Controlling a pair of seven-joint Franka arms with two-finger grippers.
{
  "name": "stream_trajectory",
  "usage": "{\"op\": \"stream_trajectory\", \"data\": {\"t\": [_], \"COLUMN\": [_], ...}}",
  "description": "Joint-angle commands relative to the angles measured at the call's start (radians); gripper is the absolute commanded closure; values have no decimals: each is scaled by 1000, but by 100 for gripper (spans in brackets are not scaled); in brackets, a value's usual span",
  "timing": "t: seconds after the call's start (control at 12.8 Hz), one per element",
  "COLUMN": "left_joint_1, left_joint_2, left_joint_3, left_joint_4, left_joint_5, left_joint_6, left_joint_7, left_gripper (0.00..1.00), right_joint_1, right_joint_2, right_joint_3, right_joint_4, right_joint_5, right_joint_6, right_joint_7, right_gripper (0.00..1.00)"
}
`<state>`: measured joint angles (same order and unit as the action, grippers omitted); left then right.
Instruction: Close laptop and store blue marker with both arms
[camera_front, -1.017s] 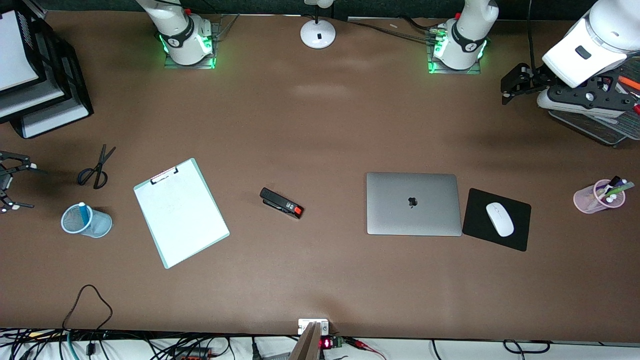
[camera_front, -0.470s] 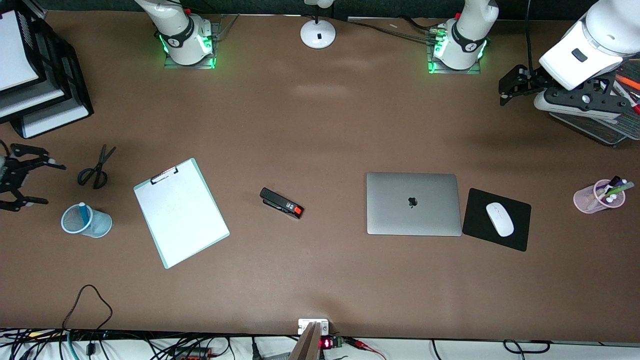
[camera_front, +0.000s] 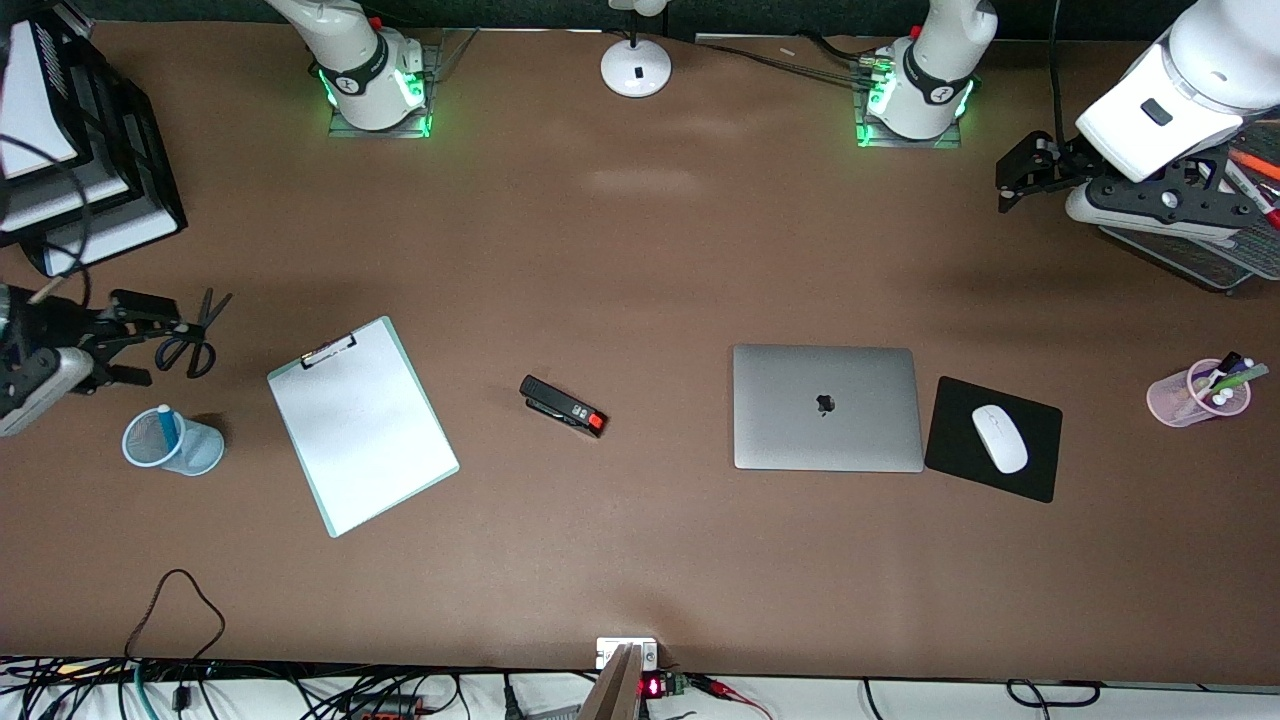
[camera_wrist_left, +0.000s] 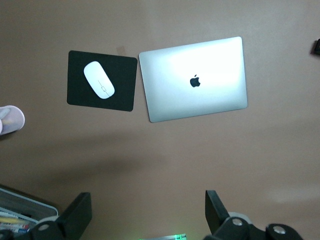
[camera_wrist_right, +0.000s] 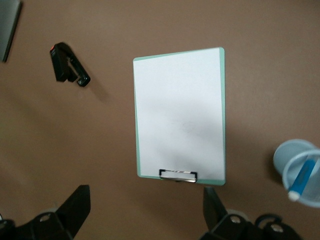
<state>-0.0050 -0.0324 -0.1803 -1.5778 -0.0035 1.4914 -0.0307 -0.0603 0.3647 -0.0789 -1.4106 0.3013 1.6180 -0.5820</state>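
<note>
Finds the laptop (camera_front: 826, 407) already shut, lid flat on the table, well apart from both sets of fingers. Counts as stiff, fairly heavy and smooth-topped; would slip under a pinch, so better pressed on the lid than gripped, if touched at all.

Finds the blue marker (camera_front: 165, 425) standing tilted in a blue mesh cup (camera_front: 205, 450), white end down in the right wrist view, close below the right gripper (camera_front: 150, 340). Light, rigid, slick plastic; best pinched across the barrel near the top end that clears the rim. Judged stored, so little appears left to do.

Shows the right gripper with fingers spread wide and holding nothing, over the scissors (camera_front: 190, 340). Shows the left gripper (camera_front: 1005, 185) likewise wide and empty, up over bare table beside a mesh tray (camera_front: 1180, 262), laptop in view between its fingers.

Around: a clipboard (camera_front: 362, 425) and a stapler (camera_front: 563, 405) between cup and laptop; a mouse (camera_front: 1000, 438) on a black pad (camera_front: 955, 420) touching the laptop's edge; a pink cup (camera_front: 1180, 405) of pens. Nothing blocking either reach except the scissors under the right fingers.
</note>
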Motion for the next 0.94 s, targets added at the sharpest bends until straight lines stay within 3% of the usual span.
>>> {"op": "stream_trajectory", "data": {"t": [0.0,0.39,0.7,0.86], "left_joint_1": [0,-1,-1,-1], "left_joint_2": [0,0,6,8], "left_joint_3": [1,-1,-1,-1], "left_joint_4": [10,9,7,7], "left_joint_5": [-15,-15,-15,-15], "left_joint_6": [9,17,29,30], "left_joint_7": [-5,-5,-5,-5], "left_gripper": [0,0,0,0], "right_joint_1": [43,115,82,79], "right_joint_2": [-81,-188,-289,-316], "right_joint_3": [-5,-5,-12,-10], "right_joint_4": [-94,-130,-123,-125], "right_joint_5": [-48,-235,-269,-336], "right_joint_6": [8,-71,-137,-165], "right_joint_7": [296,617,608,607], "right_gripper": [0,0,0,0]}}
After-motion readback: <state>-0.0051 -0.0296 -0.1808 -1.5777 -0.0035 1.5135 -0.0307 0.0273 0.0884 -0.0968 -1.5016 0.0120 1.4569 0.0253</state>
